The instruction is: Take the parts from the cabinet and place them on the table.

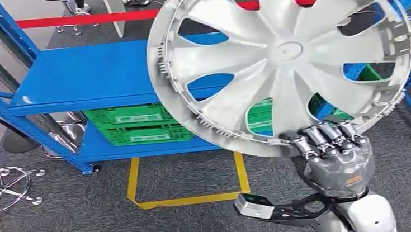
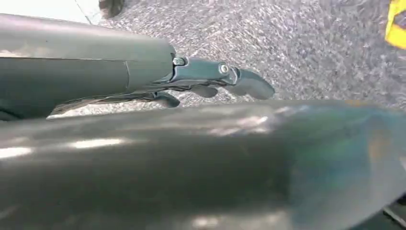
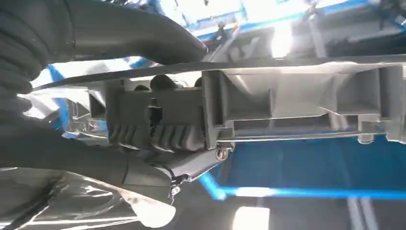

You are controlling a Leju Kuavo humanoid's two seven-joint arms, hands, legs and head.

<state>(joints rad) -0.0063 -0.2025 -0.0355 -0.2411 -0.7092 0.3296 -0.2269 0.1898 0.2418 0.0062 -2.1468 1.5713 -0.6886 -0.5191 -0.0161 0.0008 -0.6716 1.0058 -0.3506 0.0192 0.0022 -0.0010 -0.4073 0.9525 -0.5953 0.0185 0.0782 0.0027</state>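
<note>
Before the blue rack with green crates, right hand grips the hubcap; left hand seemingly empty.

The large silver plastic wheel cover stands tilted in front of the blue metal shelving unit, and the right hand holds it at its lower rim. Behind it, the green plastic crates lie on the lower shelf, under the upper shelf. The yellow tape rectangle lies on the grey carpet floor before the shelving. The chrome chair base stands on the floor at the left.
</note>
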